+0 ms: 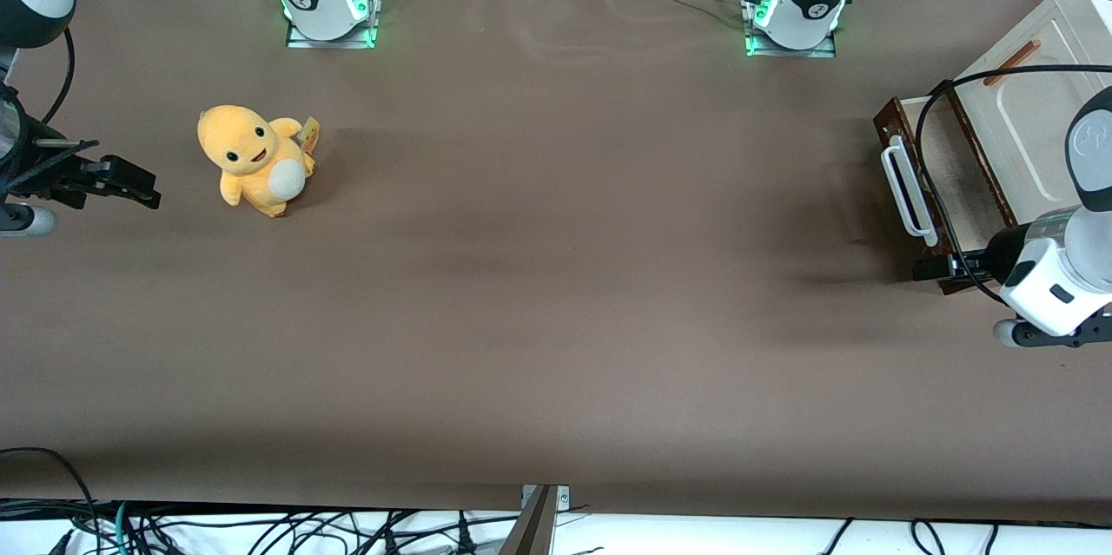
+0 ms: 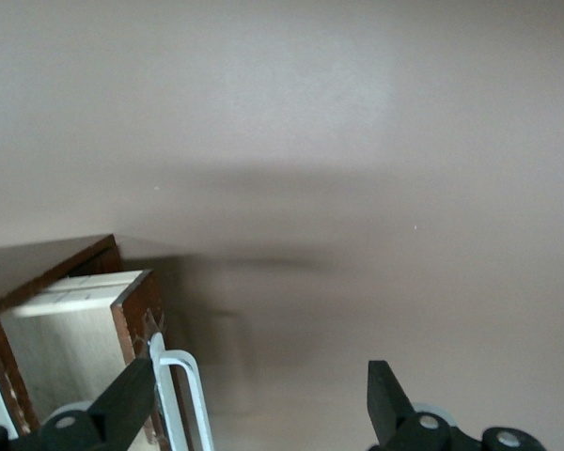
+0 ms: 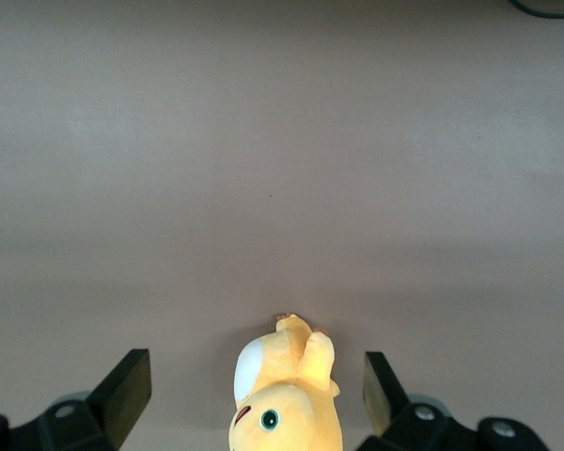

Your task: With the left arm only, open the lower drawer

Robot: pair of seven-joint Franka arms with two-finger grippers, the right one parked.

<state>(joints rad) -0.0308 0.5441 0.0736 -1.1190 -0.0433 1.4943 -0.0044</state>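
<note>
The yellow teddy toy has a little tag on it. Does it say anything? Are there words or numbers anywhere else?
Yellow plush toy's orange tag: too small to read.
Round mark on the left arm's grey joint cap: logo, no readable letters.
Dark brown wooden lower drawer with white loop handle: no writing.
Open black gripper of the left arm, beside that drawer's corner: no writing.
Nothing readable anywhere.

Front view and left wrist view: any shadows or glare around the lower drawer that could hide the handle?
Front view: soft shadow on the table in front of the lower drawer, no glare; its white handle reads clearly. Left wrist view: a broad arm shadow crosses the table beside the drawer, handle still distinct; the end effector is open, one finger overlapping the handle's end.
</note>
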